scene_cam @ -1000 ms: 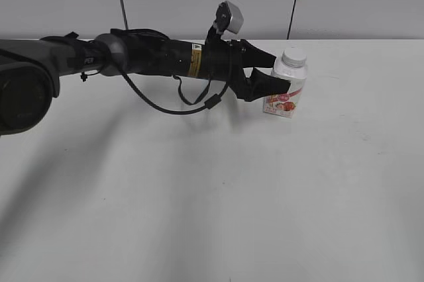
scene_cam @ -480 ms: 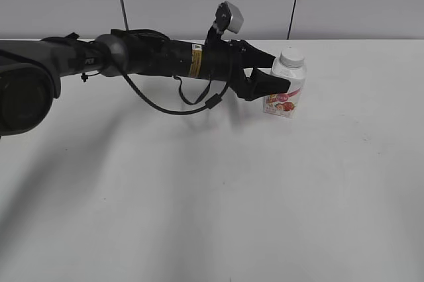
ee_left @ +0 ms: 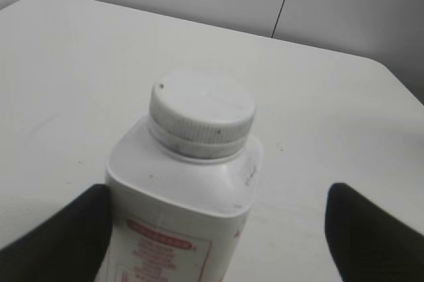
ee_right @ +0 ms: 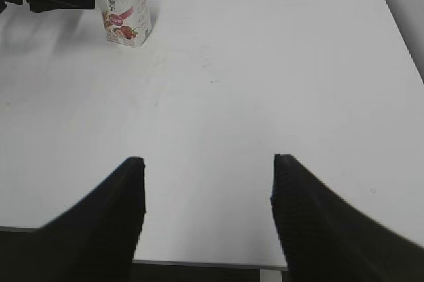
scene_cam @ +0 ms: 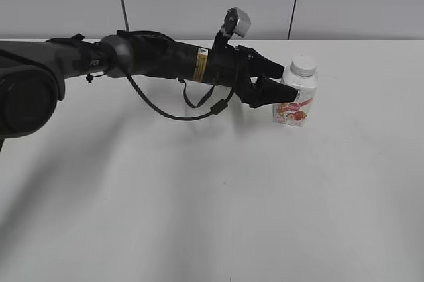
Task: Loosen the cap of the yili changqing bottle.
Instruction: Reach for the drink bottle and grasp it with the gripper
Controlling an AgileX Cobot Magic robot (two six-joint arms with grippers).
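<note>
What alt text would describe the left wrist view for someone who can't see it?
A small squarish white plastic bottle with its round white screw cap on stands between the open left gripper's two black fingers, on a white table.

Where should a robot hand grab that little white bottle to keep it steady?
Probably the bottle body below the cap, from the side. Its flat squarish walls suit the left gripper jaws either side, and the cap stays free for twisting.

The plain white worktop (scene_cam: 218, 202) carries one thing, the yili changqing bottle (scene_cam: 296, 96), standing upright near its far edge
</note>
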